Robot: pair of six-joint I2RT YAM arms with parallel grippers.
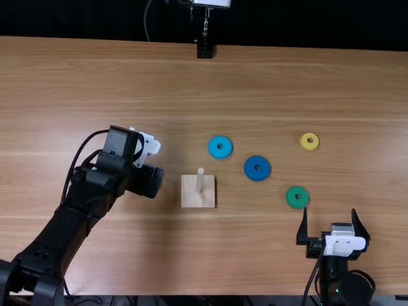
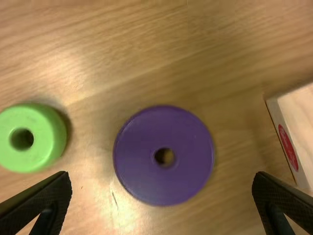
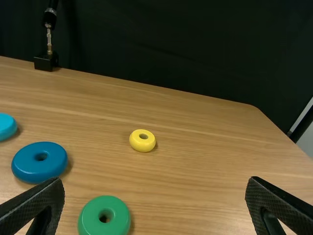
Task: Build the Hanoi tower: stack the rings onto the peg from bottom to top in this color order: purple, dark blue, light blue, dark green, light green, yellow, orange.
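My left gripper [image 1: 148, 182] is left of the wooden base [image 1: 190, 199] with its bare upright peg [image 1: 200, 180]. In the left wrist view the purple ring [image 2: 186, 156] lies flat between the spread fingers of my left gripper [image 2: 162, 198], with the light green ring [image 2: 41, 137] beside it. The light blue ring [image 1: 213, 147], dark blue ring [image 1: 248, 168], dark green ring [image 1: 291, 197] and yellow ring [image 1: 305, 141] lie apart on the table. Near the front edge, my right gripper [image 1: 332, 220] stands open and holds nothing; the right wrist view shows that gripper [image 3: 155, 200] too.
The wooden table [image 1: 255, 76] carries the rings and peg base. A black stand [image 1: 204, 50] stands at its far edge, in front of a dark curtain [image 3: 171, 44].
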